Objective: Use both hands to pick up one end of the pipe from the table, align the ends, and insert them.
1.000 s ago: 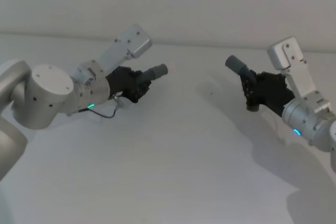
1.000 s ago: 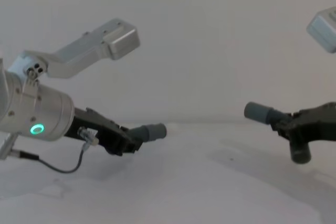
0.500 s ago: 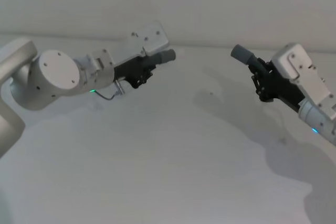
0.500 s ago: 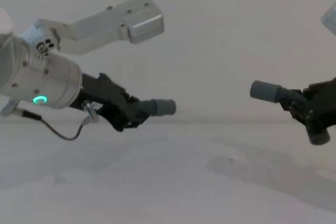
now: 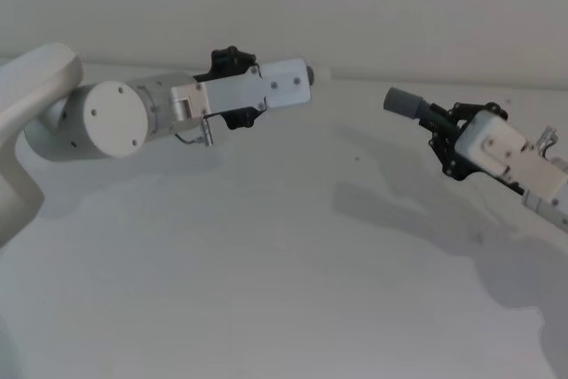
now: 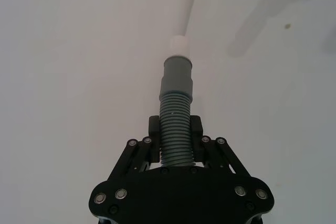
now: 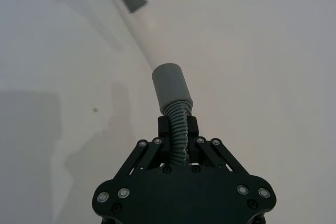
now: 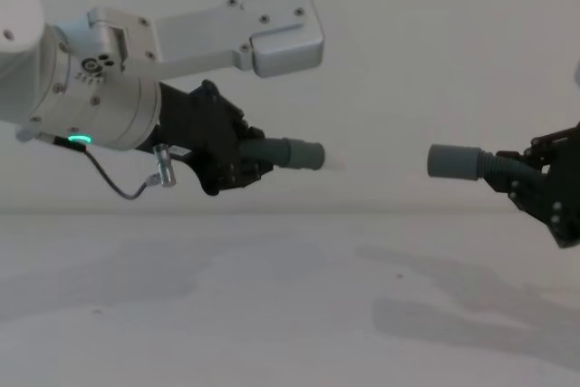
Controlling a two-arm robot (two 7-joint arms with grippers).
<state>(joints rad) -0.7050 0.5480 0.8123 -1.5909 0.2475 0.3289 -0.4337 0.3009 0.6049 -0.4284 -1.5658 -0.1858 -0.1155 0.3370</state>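
Note:
Both pipe pieces are held in the air above the table [image 8: 272,314], roughly level. Their ends face each other across a wide gap. My left gripper [image 8: 237,159] is shut on the ribbed part of the left pipe piece [image 8: 288,153], whose cuff [image 6: 177,77] points right. In the head view, the wrist bracket hides most of the left gripper [image 5: 232,86]. My right gripper [image 8: 535,186] is shut on the ribs of the right pipe piece [image 7: 177,121], whose cuff [image 8: 453,161] points left. The head view shows that cuff [image 5: 404,102] ahead of the right gripper [image 5: 453,144].
The white table [image 5: 266,264] lies below both arms, with only their shadows on it. A pale wall closes the scene behind. The left wrist bracket [image 8: 236,29] juts out above the left pipe piece.
Both arms have risen, lifting the pipe pieces well off the table. The pieces have turned from slanting to nearly level, with their cuffs pointing at each other.

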